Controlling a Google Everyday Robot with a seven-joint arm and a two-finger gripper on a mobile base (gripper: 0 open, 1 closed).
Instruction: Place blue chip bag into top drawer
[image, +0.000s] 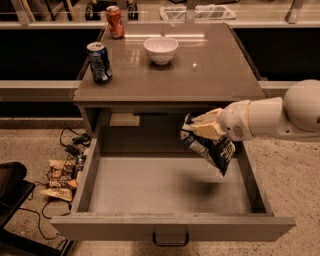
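My gripper (199, 127) is shut on the top of the blue chip bag (212, 148), a crinkled dark blue foil bag with white lettering. The bag hangs from the cream fingers (206, 129) over the right half of the open top drawer (170, 185), above its flat grey bottom and not touching it. The white arm comes in from the right edge. The drawer is pulled fully out, with its dark U-shaped handle (171, 240) at the front.
On the counter top (220, 70) stand a white bowl (160, 49), a blue soda can (99, 62) and a red can (115, 21). Tan wrappers and cables (62, 172) lie on the floor left of the drawer. A dark object (10, 187) sits at the lower left.
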